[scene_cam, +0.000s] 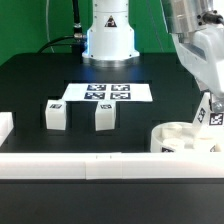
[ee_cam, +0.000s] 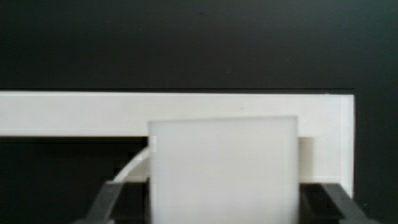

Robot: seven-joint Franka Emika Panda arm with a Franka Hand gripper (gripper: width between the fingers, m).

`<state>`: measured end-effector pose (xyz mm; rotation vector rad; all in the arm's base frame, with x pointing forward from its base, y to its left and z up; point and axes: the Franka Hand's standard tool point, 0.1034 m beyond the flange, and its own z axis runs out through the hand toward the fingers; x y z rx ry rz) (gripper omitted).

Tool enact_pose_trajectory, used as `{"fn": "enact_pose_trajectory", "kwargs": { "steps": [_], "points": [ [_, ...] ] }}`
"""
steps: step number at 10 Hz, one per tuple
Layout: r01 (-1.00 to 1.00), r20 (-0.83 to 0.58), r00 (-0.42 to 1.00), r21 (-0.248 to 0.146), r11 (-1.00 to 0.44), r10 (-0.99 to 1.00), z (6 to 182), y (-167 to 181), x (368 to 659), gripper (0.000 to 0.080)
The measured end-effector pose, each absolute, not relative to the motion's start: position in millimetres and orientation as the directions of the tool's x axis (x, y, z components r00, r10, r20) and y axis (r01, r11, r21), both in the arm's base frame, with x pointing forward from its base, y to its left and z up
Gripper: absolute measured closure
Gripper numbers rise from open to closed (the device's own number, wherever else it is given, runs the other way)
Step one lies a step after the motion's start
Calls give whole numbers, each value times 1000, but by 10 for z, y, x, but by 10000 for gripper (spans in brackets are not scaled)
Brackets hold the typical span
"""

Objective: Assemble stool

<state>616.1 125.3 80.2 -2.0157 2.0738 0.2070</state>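
The tool (scene_cam: 210, 112) was clamped on a white blocky plastic leg (ee_cam: 222, 165) over the round white ring-shaped plastic seat (scene_cam: 180, 141) at the exterior view's right, beside the long white border rail (scene_cam: 90, 166); contact there could not be told; a second white leg (scene_cam: 55, 114) and a third white leg (scene_cam: 104, 116) stood apart on the black desk (scene_cam: 30, 85), near the marker board (scene_cam: 108, 92).

Two loose legs (scene_cam: 56, 115) near the marker board (scene_cam: 107, 93)
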Motion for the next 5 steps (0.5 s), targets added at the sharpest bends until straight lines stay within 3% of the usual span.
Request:
{"fn": "enact_pose_trajectory", "kwargs": {
  "steps": [1, 2, 3, 5],
  "points": [
    [-997, -268, 12, -72, 8, -963, 810, 1258, 6161, 462],
    [-995, -264, 78, -81, -58, -961, 856, 1275, 6174, 283],
    [-987, -256, 153, -93, -133, -955, 914, 1313, 6188, 193],
    [-965, -249, 255, -123, -231, -934, 1034, 1348, 6204, 158]
  ]
}}
